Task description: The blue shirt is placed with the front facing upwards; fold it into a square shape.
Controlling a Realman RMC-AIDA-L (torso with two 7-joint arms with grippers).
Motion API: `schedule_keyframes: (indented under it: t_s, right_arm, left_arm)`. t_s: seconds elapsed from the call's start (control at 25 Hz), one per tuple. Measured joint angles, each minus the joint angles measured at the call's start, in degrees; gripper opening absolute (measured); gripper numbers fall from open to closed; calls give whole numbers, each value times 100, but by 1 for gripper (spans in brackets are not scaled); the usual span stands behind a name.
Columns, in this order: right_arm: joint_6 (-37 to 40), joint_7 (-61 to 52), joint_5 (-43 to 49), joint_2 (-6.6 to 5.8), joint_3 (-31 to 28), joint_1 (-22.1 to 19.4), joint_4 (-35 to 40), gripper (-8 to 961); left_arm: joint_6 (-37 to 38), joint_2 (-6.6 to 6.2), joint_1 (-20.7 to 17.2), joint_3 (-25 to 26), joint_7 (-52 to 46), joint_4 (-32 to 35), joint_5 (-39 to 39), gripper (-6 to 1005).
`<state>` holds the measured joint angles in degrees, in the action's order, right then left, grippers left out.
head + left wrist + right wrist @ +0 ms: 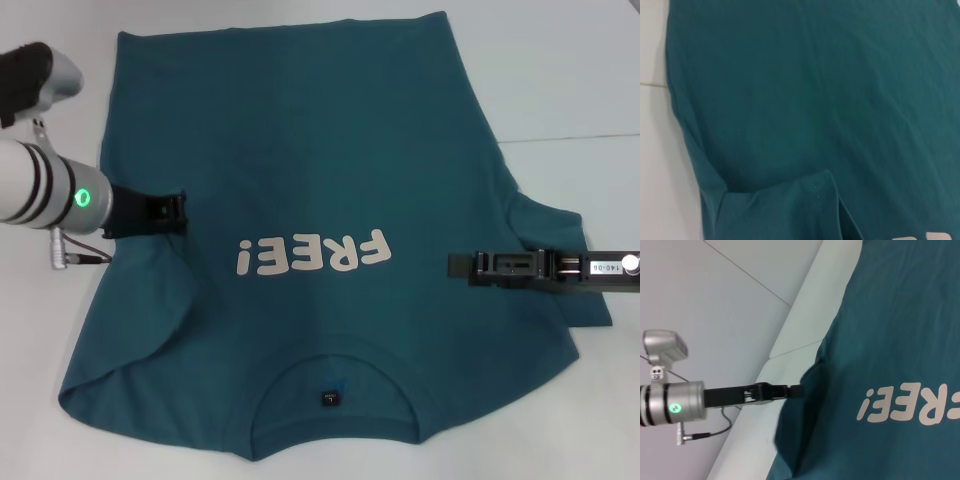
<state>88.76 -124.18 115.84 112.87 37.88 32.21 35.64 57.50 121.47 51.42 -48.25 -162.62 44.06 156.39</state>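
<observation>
**Sleeve fold: both grippers over the shirt's sides**

Currently the blue shirt [330, 200] lies flat on the white table [570, 70], front up. The collar [330, 385] is at the near edge, closest to the robot, and the hem is at the far edge, so the long axis runs straight away from the robot. The pale lettering [312, 256] reads upside down in the head view.

The left gripper [178, 213] sits at the shirt's left side, level with the chest and just inboard of the left sleeve [140, 310]. That sleeve is already partly turned in over the body; the left wrist view shows its hemmed edge held up above the chest fabric. The gripper tip is at the cloth. Its fingers are closed on fabric.

The right gripper [462, 266] reaches in from the right at nearly the same level, its tip over the chest just beside the end of the lettering. The right sleeve [565, 260] is folded under the body, its end sticking out beneath the arm. Its finger state cannot be told.

Governing relation: each side of the shirt lies outboard of its own gripper, and the fold lines run parallel to the long axis. The left arm is nearer the left sleeve and the right arm nearer the right. Judgement: the task is at an early stage, with the side folds unfinished and the lengthwise fold not yet begun.
</observation>
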Motion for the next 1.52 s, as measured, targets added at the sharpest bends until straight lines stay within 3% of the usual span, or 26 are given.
schedule_keyframes:
  t_s: [0.24, 0.56, 0.72, 0.8, 0.88, 1.12, 1.28, 1.36, 1.48, 1.52]
  right_arm:
    - [-3, 0, -1, -6, 0, -26, -5, 817]
    - [-83, 5, 3, -10, 0, -15, -5, 816]
    - [-123, 26, 6, -15, 0, -30, -5, 816]
    - [-121, 99, -6, -20, -16, -56, -5, 816]
    - [-93, 192, -30, -20, -96, -90, -5, 816]
    - [84, 451, -41, -4, -477, -139, -5, 816]
    - [183, 514, -43, -3, -586, -139, -5, 816]
    - [208, 551, -44, -15, -593, -115, -5, 816]
    - [226, 597, -45, -22, -591, -99, -2, 816]
    - [228, 624, -45, -25, -578, -93, 8, 816]
  left_arm:
    - [-309, -23, -9, 1, 98, -278, -444, 56]
    - [248, -171, -181, 15, 981, -187, -1255, 195]
    - [290, -159, -493, 281, 993, 195, -1633, 349]
    - [285, -140, -862, 398, 1004, 576, -2101, 426]
    - [292, -147, -945, 402, 996, 653, -2204, 663]
    - [831, -339, -1396, 535, 1206, 849, -2849, 864]
    - [2114, -475, -1659, 710, 2390, 861, -3286, 885]
    - [2770, -473, -1798, 886, 3367, 892, -3344, 895]
    - [3422, -306, -2121, 1096, 5018, 1014, -3406, 911]
    - [3539, -181, -2284, 1136, 5534, 1086, -3453, 916]
